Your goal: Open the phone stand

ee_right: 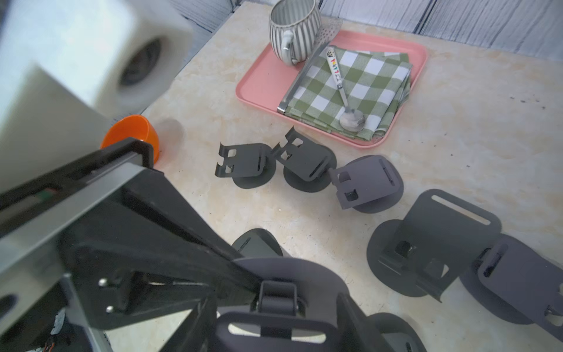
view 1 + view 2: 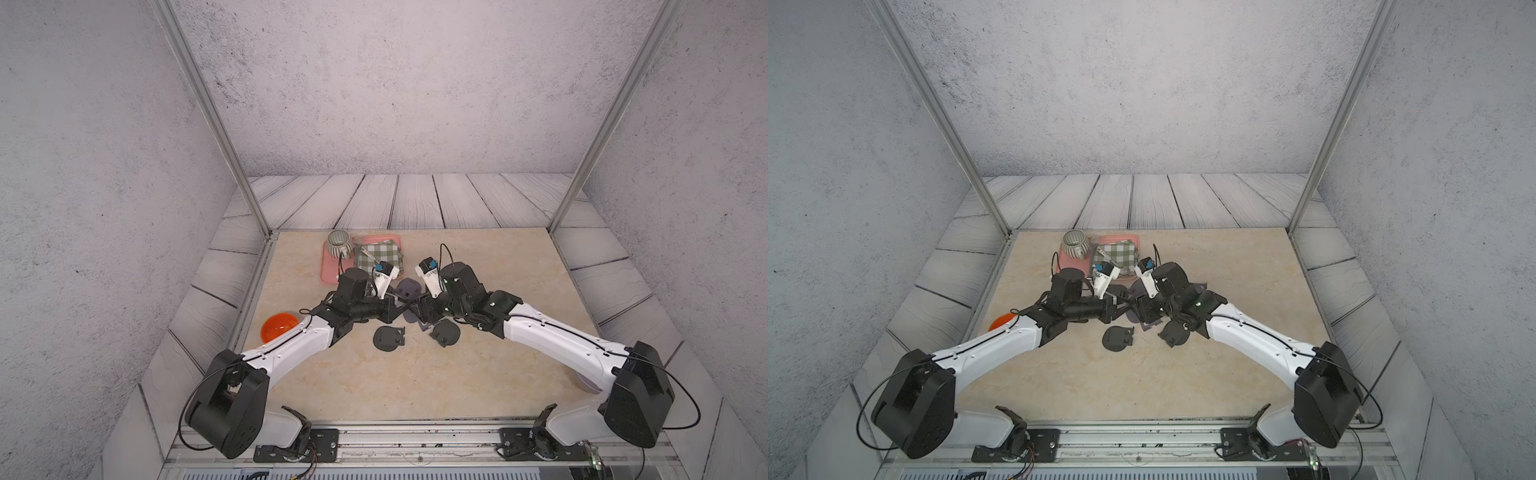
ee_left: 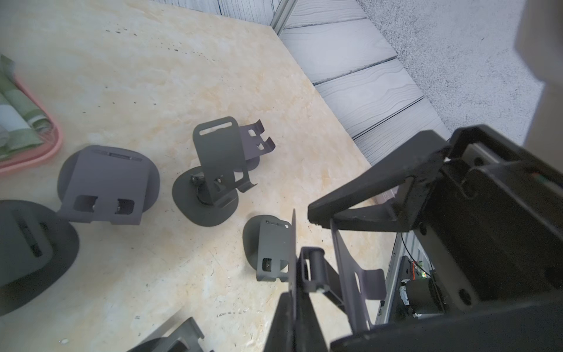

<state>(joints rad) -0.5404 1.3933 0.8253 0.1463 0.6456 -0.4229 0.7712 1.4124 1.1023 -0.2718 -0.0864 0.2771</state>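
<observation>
One phone stand clamped in left pincer | right pincer unclear | spoon lettering illegible

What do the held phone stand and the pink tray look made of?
The phone stand: probably painted sheet metal, matte dark grey; thin bent plate with punched slots. The pink tray: likely plastic, smooth satin finish; moulded one-piece with rounded rim.
</observation>
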